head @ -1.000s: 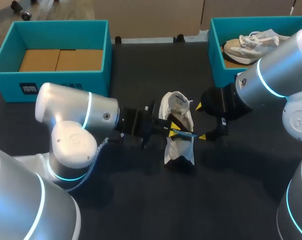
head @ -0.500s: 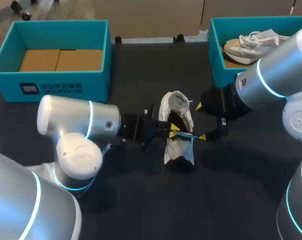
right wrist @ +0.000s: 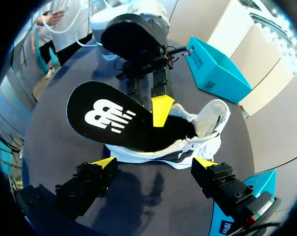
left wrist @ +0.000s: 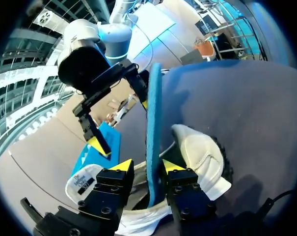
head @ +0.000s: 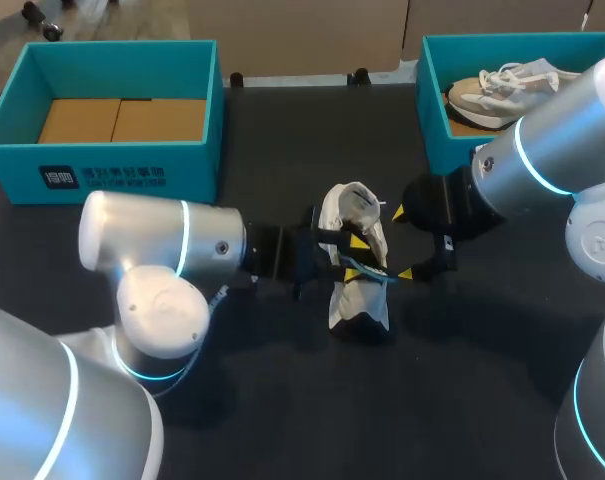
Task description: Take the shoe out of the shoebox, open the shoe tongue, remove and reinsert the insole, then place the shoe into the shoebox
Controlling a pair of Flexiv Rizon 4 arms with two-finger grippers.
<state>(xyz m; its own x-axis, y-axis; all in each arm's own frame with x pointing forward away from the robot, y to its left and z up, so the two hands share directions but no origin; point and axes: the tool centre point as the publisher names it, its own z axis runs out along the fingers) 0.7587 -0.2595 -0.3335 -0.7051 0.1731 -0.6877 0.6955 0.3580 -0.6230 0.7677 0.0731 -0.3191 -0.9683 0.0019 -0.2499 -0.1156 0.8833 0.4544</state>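
Hold status: your left hand (left wrist: pixel 147 165) is clenched on the insole (left wrist: pixel 153 113), one yellow tip on each face. The near end of the insole sits down in the shoe's (left wrist: pixel 201 158) opening and the rest stands free.

Judge the insole as thin, light foam. It will flop and buckle if pushed from the far end, so keep your pinch close to the shoe's mouth.

The shoe stands on its sole on the desk (head: pixel 282 400), between the two arms. It looks soft and light, likely to skid, so brace it at the heel collar.

Your right hand (right wrist: pixel 154 162) hangs released just beside it, touching nothing.

The insole's black face carries a white logo, the tongue has a small printed tab, and the empty shoebox (head: pixel 112 60) has white print on its front wall.
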